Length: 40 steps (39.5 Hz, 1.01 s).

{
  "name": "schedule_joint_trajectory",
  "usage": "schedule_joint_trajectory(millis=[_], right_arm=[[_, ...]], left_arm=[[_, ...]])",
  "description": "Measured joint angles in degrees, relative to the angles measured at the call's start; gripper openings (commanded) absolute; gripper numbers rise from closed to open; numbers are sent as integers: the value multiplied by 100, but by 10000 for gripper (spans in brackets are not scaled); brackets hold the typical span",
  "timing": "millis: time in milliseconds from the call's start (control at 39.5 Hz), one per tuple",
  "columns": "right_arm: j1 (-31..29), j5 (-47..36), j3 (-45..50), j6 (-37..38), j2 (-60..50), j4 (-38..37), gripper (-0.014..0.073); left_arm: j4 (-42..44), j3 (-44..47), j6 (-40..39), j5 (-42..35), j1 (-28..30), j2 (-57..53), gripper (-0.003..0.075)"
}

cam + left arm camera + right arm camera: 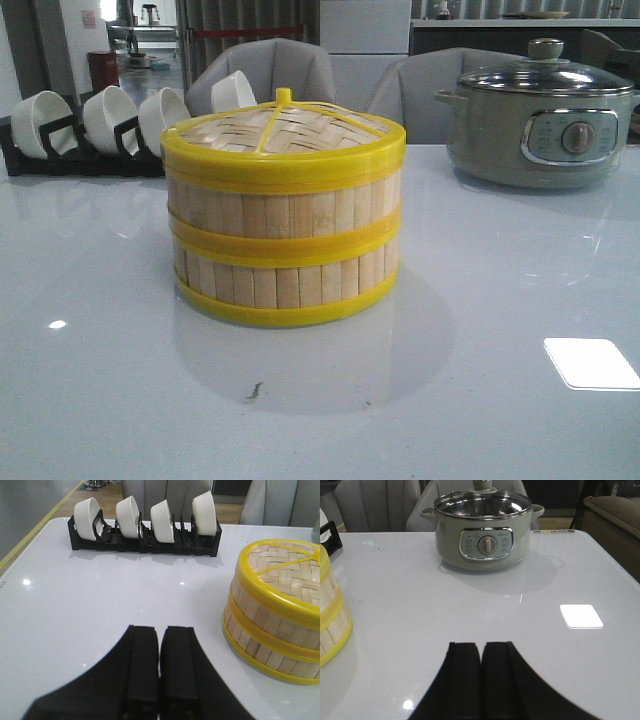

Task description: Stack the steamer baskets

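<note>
Two steamer baskets [285, 240] stand stacked one on the other in the middle of the table, with a woven bamboo lid [285, 128] with a yellow rim on top. The stack also shows in the left wrist view [272, 612] and at the edge of the right wrist view [330, 615]. My left gripper [160, 630] is shut and empty, over bare table to the left of the stack. My right gripper [481, 646] is shut and empty, over bare table to the right of the stack. Neither gripper shows in the front view.
A black rack of white bowls [90, 125] stands at the back left, also in the left wrist view [145, 525]. A grey-green electric pot with glass lid [545, 125] stands at the back right, also in the right wrist view [485, 530]. Grey chairs stand behind the table.
</note>
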Motion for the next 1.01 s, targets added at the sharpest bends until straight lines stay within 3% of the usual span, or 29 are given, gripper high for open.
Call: schedule_joint_trajectory(millis=[1012], right_arm=[[0, 0, 0, 0, -2, 0, 40]], left_arm=[[253, 47, 0, -83, 0, -35, 85]])
